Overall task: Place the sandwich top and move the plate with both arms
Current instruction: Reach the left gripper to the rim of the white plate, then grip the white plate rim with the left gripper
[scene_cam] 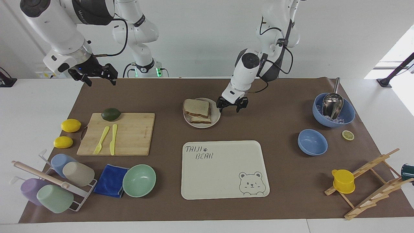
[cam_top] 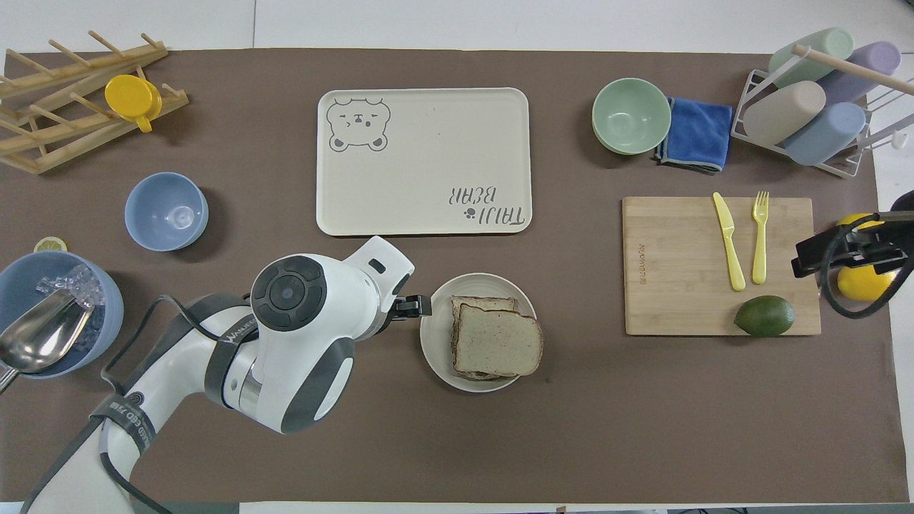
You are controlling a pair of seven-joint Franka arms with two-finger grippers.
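The light-brown sandwich top (scene_cam: 196,105) lies on the stacked bread on the small round cream-white plate (scene_cam: 216,120). The left gripper (scene_cam: 230,107) hovers spread wide and empty beside its rim. The right gripper (scene_cam: 96,75), also wide and empty, waits above the right arm's table end.

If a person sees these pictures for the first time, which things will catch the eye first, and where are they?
Mid-table, a sandwich sits on a small white plate, and the left gripper hangs open at the plate's rim toward the left arm's end. Farther from the robots lies a large cream tray with a bear drawing. The right gripper waits open in the air at the right arm's end, above the table's edge.
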